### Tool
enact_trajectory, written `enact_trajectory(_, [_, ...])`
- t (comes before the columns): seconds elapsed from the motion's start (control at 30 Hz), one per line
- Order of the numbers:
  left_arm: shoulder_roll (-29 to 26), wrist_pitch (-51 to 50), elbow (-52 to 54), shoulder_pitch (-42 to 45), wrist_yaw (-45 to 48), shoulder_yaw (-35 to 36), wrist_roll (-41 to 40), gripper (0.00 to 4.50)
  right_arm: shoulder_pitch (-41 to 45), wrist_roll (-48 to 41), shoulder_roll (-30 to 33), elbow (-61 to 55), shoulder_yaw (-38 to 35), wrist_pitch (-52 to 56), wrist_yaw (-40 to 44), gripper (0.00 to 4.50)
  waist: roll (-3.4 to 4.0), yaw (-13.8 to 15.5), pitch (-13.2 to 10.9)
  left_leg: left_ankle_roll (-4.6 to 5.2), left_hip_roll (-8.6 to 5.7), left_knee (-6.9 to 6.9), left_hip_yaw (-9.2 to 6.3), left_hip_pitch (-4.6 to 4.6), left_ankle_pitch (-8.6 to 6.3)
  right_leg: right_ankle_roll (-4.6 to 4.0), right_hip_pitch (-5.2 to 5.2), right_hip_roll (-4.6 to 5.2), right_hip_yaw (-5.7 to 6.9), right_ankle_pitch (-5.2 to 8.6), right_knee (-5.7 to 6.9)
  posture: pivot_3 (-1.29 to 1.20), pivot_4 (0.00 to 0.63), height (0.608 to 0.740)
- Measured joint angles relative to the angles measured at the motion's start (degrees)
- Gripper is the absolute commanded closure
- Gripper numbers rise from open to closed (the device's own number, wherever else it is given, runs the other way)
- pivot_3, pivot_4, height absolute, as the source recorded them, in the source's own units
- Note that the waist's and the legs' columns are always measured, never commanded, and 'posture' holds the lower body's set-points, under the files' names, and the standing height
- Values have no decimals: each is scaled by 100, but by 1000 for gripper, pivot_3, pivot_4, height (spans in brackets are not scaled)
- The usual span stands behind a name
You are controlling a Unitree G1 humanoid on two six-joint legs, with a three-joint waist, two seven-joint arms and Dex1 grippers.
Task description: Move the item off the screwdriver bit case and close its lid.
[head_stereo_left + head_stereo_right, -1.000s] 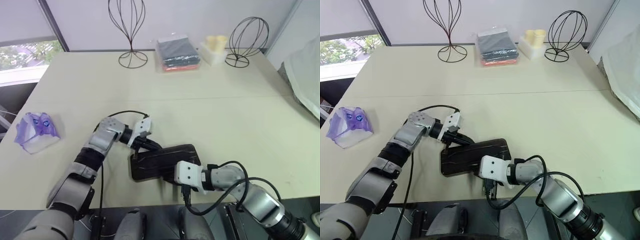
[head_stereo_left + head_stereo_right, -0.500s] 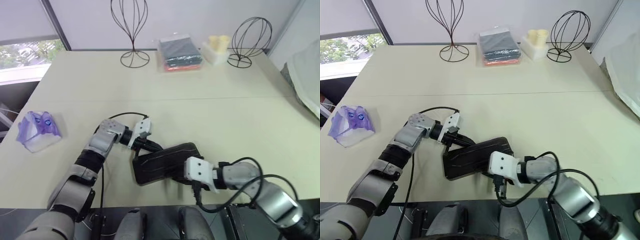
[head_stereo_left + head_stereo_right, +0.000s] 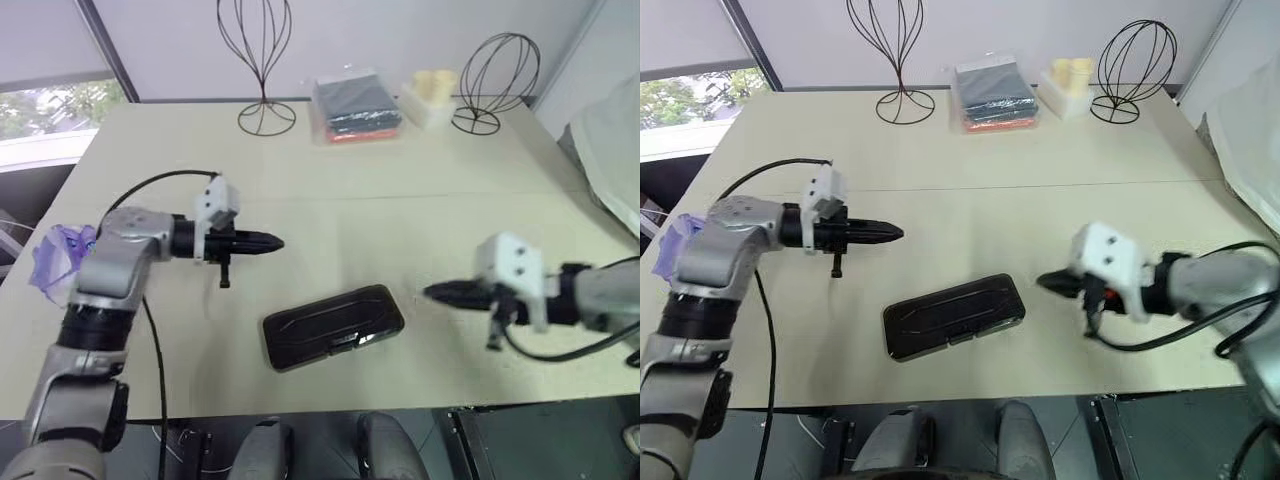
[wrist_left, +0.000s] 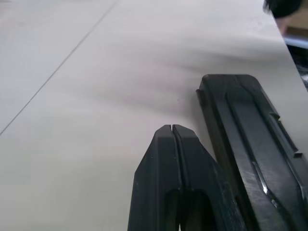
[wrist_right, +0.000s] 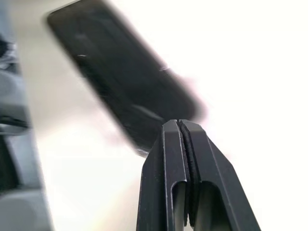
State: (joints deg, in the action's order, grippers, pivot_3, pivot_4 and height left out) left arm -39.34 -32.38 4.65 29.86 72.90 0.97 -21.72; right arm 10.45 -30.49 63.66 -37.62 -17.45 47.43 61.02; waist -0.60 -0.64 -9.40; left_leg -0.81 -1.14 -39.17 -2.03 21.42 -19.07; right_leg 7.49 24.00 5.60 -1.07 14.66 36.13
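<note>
The screwdriver bit case [image 3: 333,325] lies flat near the table's front edge, its lid [image 3: 952,313] down over it and nothing on top. The item [image 3: 60,262], a clear packet with purple print, rests at the table's left edge, partly behind my left arm. My left gripper [image 3: 276,241] is shut and empty, held above the table up and left of the case, pointing right. My right gripper [image 3: 432,292] is shut and empty too, raised to the right of the case and pointing left at it. Both wrist views show closed fingers [image 4: 172,159] with the case [image 5: 120,82] beyond them.
Along the table's far edge stand two wire head forms [image 3: 262,60] [image 3: 492,82], a clear bag of folded dark cloth [image 3: 355,105] and a small white box with pale cups [image 3: 430,98]. White fabric [image 3: 612,150] hangs off the right side.
Both grippers have left the case and risen: the left one up and to the left, the right one up and to the right. The case lies alone with its lid down.
</note>
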Motion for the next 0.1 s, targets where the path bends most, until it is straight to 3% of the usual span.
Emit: enact_trajectory(0.1, [-56,-477,845,-581,-377,171,-321,4500,239,-115,123,201,-111,-64,88,4472,-2,12,-1,-1,2,-2,1,1,0,0,-1,2,-2,0,-1,0,150,740])
